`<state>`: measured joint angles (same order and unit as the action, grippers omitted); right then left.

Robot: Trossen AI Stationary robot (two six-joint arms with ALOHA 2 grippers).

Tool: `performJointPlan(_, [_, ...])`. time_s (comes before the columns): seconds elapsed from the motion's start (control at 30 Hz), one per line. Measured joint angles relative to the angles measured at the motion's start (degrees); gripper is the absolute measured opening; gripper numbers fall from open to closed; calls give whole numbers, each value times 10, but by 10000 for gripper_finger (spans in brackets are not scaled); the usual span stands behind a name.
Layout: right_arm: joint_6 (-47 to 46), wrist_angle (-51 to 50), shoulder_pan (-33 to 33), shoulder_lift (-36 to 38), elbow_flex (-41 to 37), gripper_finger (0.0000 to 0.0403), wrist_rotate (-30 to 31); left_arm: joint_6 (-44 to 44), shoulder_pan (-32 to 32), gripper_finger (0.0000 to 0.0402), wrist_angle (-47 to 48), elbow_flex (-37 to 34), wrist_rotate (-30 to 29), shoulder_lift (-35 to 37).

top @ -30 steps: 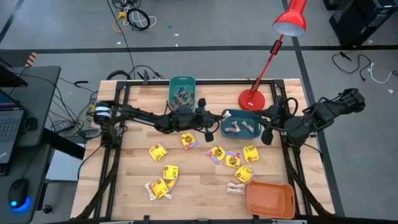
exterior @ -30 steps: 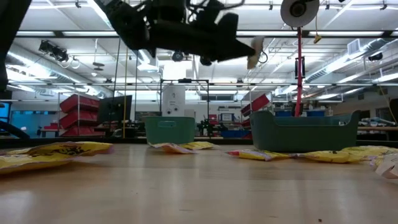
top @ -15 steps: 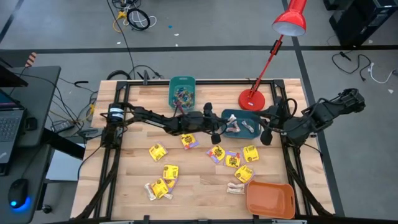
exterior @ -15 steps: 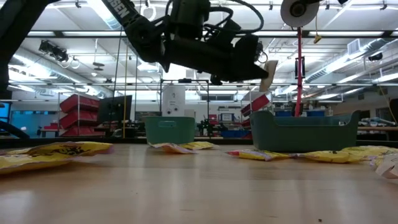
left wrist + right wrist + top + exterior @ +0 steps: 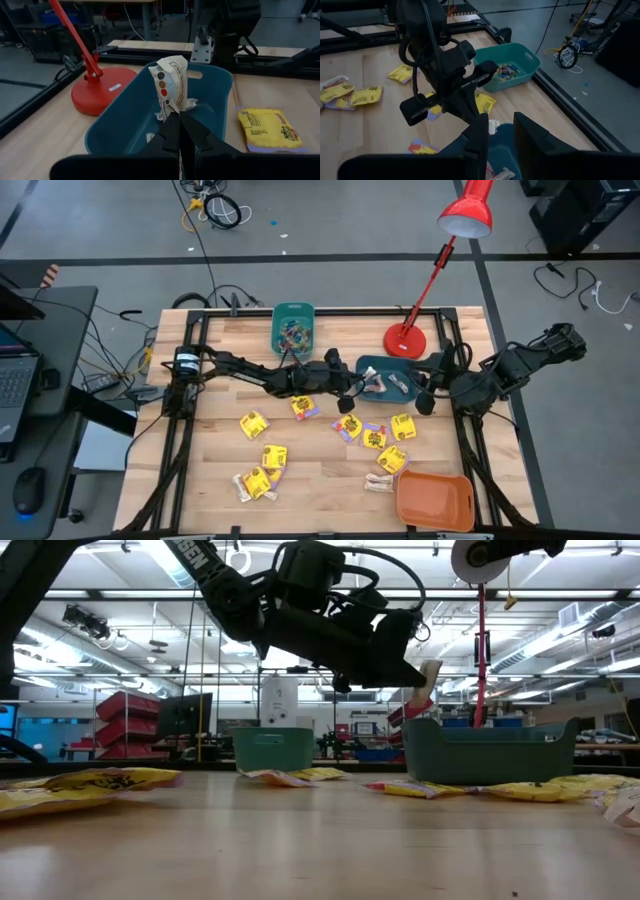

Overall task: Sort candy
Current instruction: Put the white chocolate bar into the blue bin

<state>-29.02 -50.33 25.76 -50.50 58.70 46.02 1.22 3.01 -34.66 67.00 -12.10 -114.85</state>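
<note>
Landmark: the dark teal plastic bin (image 5: pixel 388 379) beside the red round base of the desk lamp (image 5: pixel 405 339), on the wooden counter (image 5: pixel 220 470).

The left tool (image 5: pixel 178 120) is seen clamped fully shut on a pale whitish stick-shaped wrapped sweet (image 5: pixel 171 86), which is held at its lower end. The sweet's long axis stands roughly upright, tilted slightly, with the free end up. In the low view the sweet (image 5: pixel 428 677) is held just above the opening of the dark teal bin (image 5: pixel 490 752), not yet inside its walls. Similar pale pieces (image 5: pixel 380 386) are seen lying in that bin.

The right tool (image 5: pixel 500 131) is seen hovering over the same bin from the lamp side, its fingers parted and nothing held between them.

Judgement: the release is likely the step in hand; the sweet is already over the bin's opening, so only letting go is called for. The left arm is the one loaded.

Square yellow packets with dark print (image 5: pixel 254 423) are scattered on the counter away from the bin, towards the orange plastic bin (image 5: pixel 434 500). Small coloured pieces (image 5: pixel 293 332) fill a lighter teal bin (image 5: pixel 293 311).
</note>
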Motion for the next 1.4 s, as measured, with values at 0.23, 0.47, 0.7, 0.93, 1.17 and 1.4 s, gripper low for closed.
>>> performJointPlan(0.23, [0,1,0,0,0,77,0,9,0,0,24,0,0,0])
performJointPlan(0.47, [0,1,0,0,0,77,0,10,0,0,46,0,-2,0])
performJointPlan(0.7, [0,1,0,0,0,77,0,7,0,7,47,0,3,0])
performJointPlan(0.93, [0,1,0,0,0,77,0,5,0,15,47,0,24,0])
performJointPlan(1.17, [1,11,0,0,0,77,0,4,0,16,49,0,24,0])
performJointPlan(1.4, [0,12,0,0,0,77,0,3,0,16,49,0,39,0])
